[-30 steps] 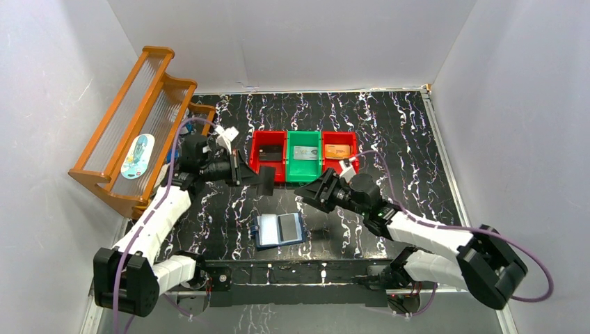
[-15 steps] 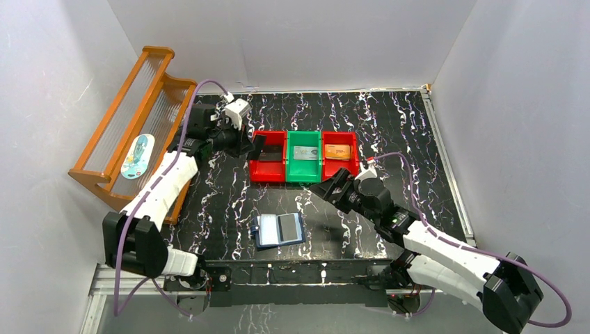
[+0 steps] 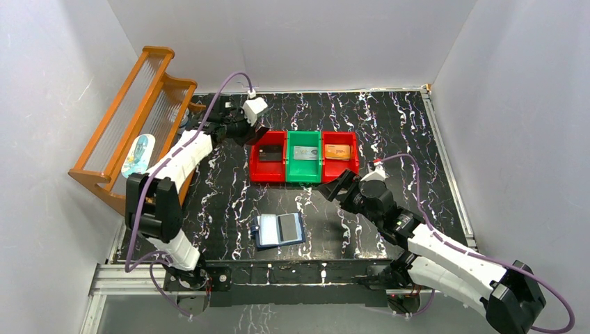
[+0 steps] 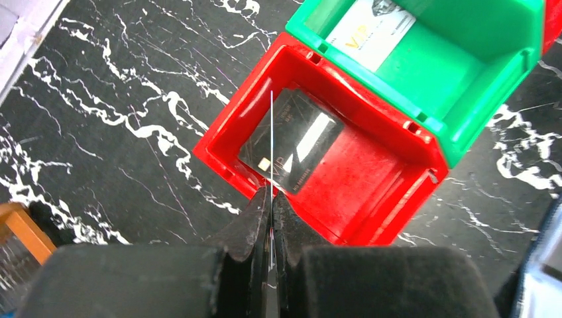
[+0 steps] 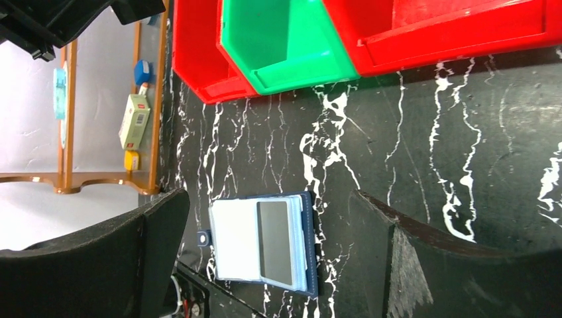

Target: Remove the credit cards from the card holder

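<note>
Nearest to me, the card holder (image 3: 278,230) is lying open and flat on the table (image 3: 389,139), and a dark credit card (image 3: 287,225) is sitting in the sleeve on its right page. I am reckoning that card to be light, stiff and slick. It is lying too flat to pinch by its faces, so I am looking to take it by whichever thin edge is showing at the sleeve's mouth, though I cannot tell which side that is. The holder itself is looking light and floppy, so it is likely to slide or lift with the card unless something is pinning it down. A little farther and to the right, my right gripper (image 3: 331,188) is hanging above the table with its fingers spread wide and nothing between them. Farther again, my left gripper (image 4: 271,193) is hovering over the left red bin (image 3: 268,176). Its fingers are pressing together on what is reading as a pinched card (image 4: 272,132) seen edge-on, only a pale hairline. Below it another black card (image 4: 298,142) is lying flat on the bin floor.
</note>
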Robot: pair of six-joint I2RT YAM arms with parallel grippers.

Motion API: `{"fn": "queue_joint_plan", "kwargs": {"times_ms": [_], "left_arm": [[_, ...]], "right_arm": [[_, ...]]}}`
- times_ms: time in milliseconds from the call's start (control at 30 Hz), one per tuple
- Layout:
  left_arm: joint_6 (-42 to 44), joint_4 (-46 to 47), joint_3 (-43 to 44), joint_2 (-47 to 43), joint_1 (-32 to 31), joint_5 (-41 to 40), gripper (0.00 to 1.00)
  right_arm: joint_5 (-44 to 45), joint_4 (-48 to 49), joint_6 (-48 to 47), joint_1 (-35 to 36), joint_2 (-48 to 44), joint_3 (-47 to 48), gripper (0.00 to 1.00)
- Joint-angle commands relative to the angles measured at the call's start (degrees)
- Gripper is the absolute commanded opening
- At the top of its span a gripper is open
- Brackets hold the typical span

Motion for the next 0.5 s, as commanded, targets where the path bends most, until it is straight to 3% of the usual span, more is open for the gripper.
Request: {"fn": "queue_joint_plan", "kwargs": {"times_ms": [0,267,467], "left_arm": [[7.92,1.62,3.78,2.54,-0.88,3.57,0.0],[15.86,1.18,4.0,6.99,-4.68,1.13,0.0],[16.13,1.48,5.38,11.26,-7.63,-11.3,0.0]], "right_arm": [[4.43,-0.77,-1.25,-0.42,-0.91,2.24,0.98],[5.59,-1.38,-1.06,-0.78,0.13,2.42,0.98],[5.49,-2.08,-0.97,-1.06,0.47,3.01,0.98]]}}
